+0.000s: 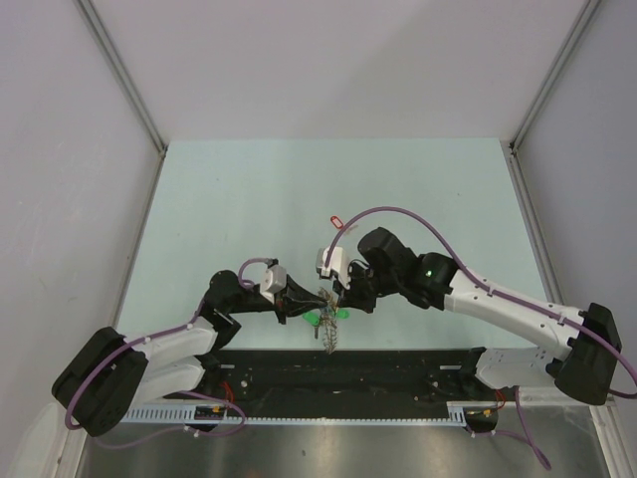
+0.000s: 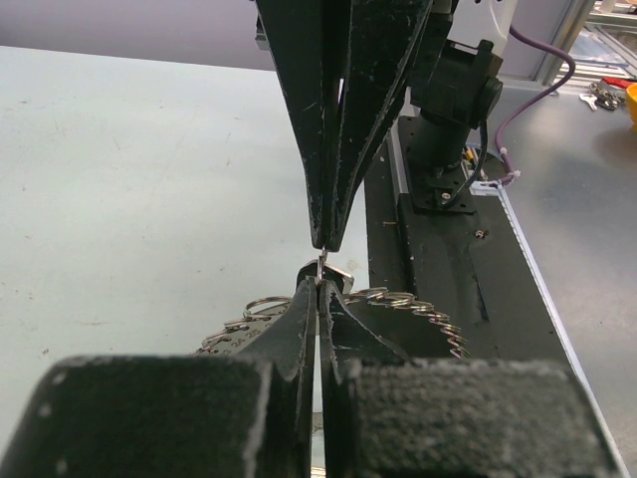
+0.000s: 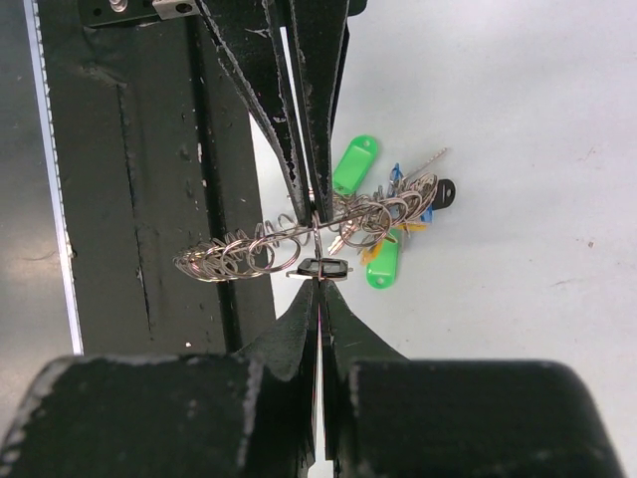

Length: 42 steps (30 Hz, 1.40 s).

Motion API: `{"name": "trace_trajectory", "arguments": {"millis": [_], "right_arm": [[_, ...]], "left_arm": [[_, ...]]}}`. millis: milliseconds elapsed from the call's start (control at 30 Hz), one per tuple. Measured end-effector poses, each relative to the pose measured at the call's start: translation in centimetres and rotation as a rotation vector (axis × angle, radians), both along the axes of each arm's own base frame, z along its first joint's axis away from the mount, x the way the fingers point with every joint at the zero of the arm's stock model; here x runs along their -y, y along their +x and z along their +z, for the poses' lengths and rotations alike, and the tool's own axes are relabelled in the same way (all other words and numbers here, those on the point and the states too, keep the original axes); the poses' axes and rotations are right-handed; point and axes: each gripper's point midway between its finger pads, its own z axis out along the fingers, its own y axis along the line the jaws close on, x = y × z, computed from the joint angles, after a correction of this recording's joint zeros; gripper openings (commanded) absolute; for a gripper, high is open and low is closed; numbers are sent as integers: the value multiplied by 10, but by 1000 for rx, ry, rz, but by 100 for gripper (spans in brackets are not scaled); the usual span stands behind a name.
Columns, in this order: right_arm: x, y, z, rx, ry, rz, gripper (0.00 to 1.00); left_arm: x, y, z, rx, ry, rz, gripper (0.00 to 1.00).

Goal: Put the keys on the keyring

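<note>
Both hands met low in the middle of the top view, tip to tip, just above the dark rail (image 1: pixel 398 368). The left hand (image 2: pixel 318 287) was pressed tight together, with a thin wire poking out between its fingertips: the keyring (image 3: pixel 317 237). The right hand (image 3: pixel 318 281) was clamped too, pinching the same wire from the opposite side, its tip near the left's. A small black piece (image 3: pixel 323 267) sat right at the right hand's tip; whether it was gripped, I couldn't tell.

In the right wrist view the keyring ran across the centre of the frame. It carried a row of split rings (image 3: pixel 224 257) at centre left and the keys (image 3: pixel 383 214) bunched at centre right, with two green tags (image 3: pixel 353 164), a black tag (image 3: pixel 443 189) and a bit of blue. The bunch was over the counter's (image 1: pixel 299 189) near edge; resting or lifted, I couldn't tell. One red tag (image 1: pixel 335 219) lay alone on the counter, just above the hands in the top view.
</note>
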Motion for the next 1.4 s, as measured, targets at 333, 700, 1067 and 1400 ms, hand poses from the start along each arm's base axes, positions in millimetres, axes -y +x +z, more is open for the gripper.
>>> {"name": "trace_trajectory", "arguments": {"millis": [333, 700, 1067, 1400], "right_arm": [[-1, 0, -2, -5, -6, 2, 0], [-3, 1, 2, -2, 3, 5, 0], [-1, -1, -2, -14, -14, 6, 0], [-1, -1, -3, -18, -17, 8, 0]], "left_arm": [[0, -2, 0, 0, 0, -7, 0], [1, -3, 1, 2, 0, -15, 0], [0, 0, 8, 35, -19, 9, 0], [0, 1, 12, 49, -28, 21, 0]]}}
